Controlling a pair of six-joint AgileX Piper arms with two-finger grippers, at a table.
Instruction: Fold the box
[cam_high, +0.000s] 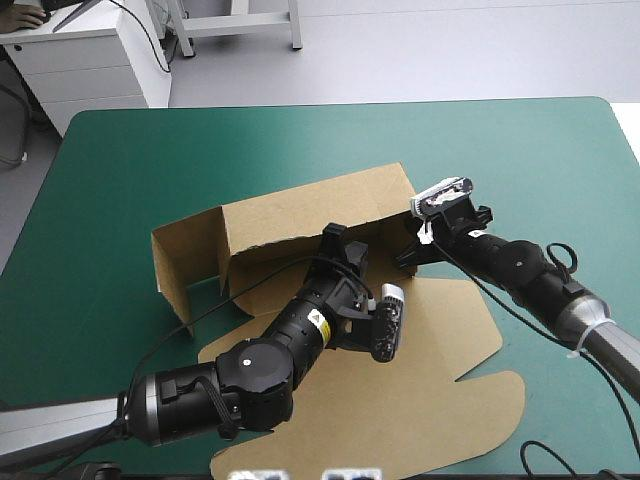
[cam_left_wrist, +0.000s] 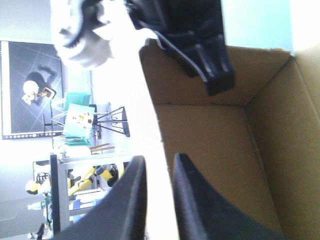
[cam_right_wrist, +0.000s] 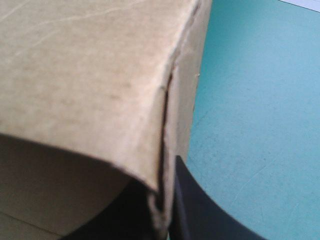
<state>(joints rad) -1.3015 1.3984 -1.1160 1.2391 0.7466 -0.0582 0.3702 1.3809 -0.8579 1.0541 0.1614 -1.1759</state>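
High view: the box (cam_high: 300, 215) sits near the middle of the teal-green cover (cam_high: 120, 160), partly erected. The long wall at 12 o'clock and the short wall at 9 o'clock stand up, and the rest of the board lies flat toward 5 o'clock. Only the right grip is on the long wall, probably to hold it upright while its end is squared. The left arm enters from 7 o'clock with its forearm low across the flat board and its wrist rolled, putting the left gripper (cam_high: 340, 248) at the wall's mid-length from the inner side. The right arm enters from 4 o'clock, stretched nearly straight, with the right gripper (cam_high: 412, 250) at the wall's 3 o'clock end. Left wrist view: the scene is turned about a quarter. The black fingers (cam_left_wrist: 195, 200) stand almost together with a thin bright strip, the background, running between them, so I read them as empty. The brown inner face and a corner crease lie ahead, and the other gripper is farther along the same wall. Right wrist view: the box fills most of the frame, with the bare cover beyond its outer side. A folded corner with a dark, slightly split crease runs down between the fingers (cam_right_wrist: 210, 210), which are nearly closed with the board edge between them. Holding on the crease itself probably keeps the corner from springing open. Judgement: the walls are partly up and nothing is tucked yet. The crease looks weak, so a hard pull could tear it.
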